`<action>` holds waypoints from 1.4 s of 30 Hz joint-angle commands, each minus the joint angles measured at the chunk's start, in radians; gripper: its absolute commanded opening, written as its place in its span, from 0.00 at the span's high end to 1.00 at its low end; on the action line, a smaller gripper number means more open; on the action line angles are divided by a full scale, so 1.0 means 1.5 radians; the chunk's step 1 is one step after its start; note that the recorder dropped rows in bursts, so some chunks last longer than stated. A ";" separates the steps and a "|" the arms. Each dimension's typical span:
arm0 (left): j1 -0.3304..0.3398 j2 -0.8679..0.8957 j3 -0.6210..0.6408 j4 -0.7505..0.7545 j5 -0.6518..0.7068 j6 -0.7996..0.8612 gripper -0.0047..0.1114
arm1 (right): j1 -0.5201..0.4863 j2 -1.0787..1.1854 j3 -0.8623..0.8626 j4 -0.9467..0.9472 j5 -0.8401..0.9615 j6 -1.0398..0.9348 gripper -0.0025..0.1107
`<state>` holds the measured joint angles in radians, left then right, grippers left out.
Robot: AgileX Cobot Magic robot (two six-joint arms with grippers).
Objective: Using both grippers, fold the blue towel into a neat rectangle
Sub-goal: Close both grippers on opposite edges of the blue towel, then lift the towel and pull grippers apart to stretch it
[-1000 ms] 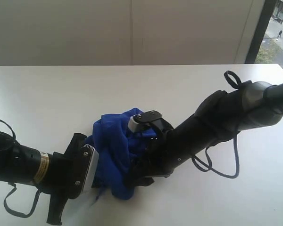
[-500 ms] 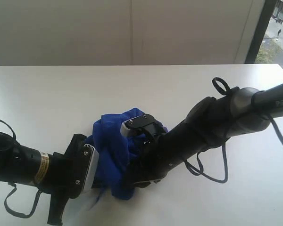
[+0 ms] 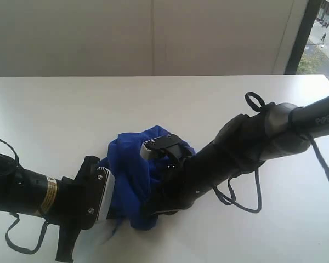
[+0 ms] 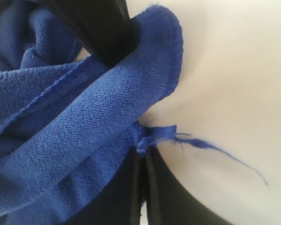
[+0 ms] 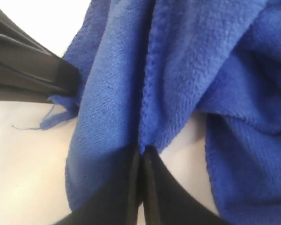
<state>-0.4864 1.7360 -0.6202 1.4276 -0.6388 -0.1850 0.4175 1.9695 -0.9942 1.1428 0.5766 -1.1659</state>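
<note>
The blue towel (image 3: 132, 170) lies bunched in a heap on the white table (image 3: 66, 109), between my two arms. My left gripper (image 4: 144, 149) is shut on a towel corner (image 4: 154, 136), from which a loose thread (image 4: 215, 147) trails over the table. In the exterior view the left gripper (image 3: 111, 211) meets the heap's lower left edge, with its tips buried in the cloth. My right gripper (image 5: 141, 153) is shut on a hemmed towel edge (image 5: 147, 117). From outside, the right gripper (image 3: 153, 211) reaches in at the heap's lower right side.
Loose black cable loops (image 3: 247, 200) hang from the right arm's link (image 3: 274, 131) over the table. A white wall stands behind the table's far edge (image 3: 153, 75). A window strip (image 3: 323, 33) is at the far right.
The right gripper has shut on the towel edge, and its arm has dropped a little lower and to the left. The left arm and its grip are unchanged.
</note>
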 commanded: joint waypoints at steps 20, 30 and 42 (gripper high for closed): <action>-0.002 -0.270 0.001 0.050 0.203 -0.091 0.96 | -0.147 -0.257 -0.156 -0.392 0.047 0.325 0.98; -0.002 -0.350 -0.014 0.050 0.401 -0.087 0.96 | -0.202 -0.303 -0.255 -0.574 0.126 0.452 0.98; -0.002 -0.368 -0.077 0.062 0.568 -0.084 0.96 | -0.279 -0.342 -0.279 -0.652 0.153 0.496 0.98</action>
<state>-0.4864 1.1954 -0.7180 1.5071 0.1452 -0.3061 0.0239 1.4790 -1.4022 0.2086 0.8049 -0.4526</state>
